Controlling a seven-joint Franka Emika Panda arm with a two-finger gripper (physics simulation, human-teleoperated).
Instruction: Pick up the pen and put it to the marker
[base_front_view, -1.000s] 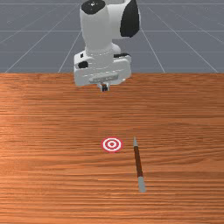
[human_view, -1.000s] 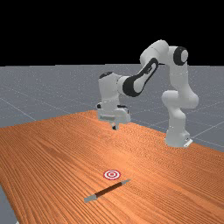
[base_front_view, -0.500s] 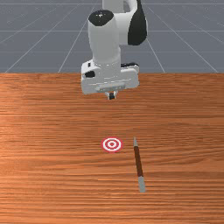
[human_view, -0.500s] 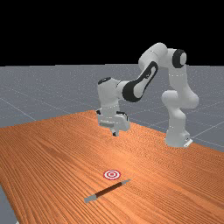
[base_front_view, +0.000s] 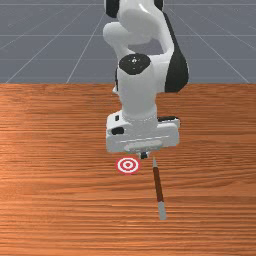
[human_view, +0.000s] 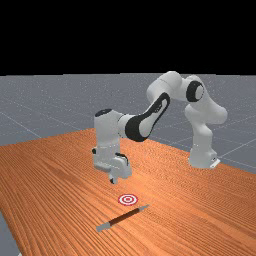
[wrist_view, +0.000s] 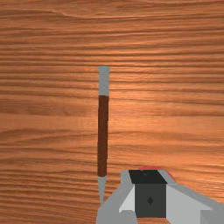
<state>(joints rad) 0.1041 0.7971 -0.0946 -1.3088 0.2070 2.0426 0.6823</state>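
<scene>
In the front view my gripper (base_front_view: 144, 155) hangs in the air between the target marker (base_front_view: 128, 165) and the pen's pointed grey end, its fingers shut together on nothing. The far view has the gripper (human_view: 113, 181) well above the table. The pen (base_front_view: 158, 185), brown with grey ends, lies flat to the marker's right in the front view. Past the fingers of the gripper (wrist_view: 149, 177), the wrist view has the pen (wrist_view: 103, 135) off to one side and a red sliver of the marker (wrist_view: 154, 168), mostly hidden behind the fingertips. Nothing touches the pen.
The wooden table (base_front_view: 55, 200) extends around pen and marker. In the far view, the arm's base (human_view: 202, 157) stands at the table's edge on the right.
My hand has come down and moved toward the front view's bottom and right, closer to the pen and marker. Pen and marker have stayed in place.
</scene>
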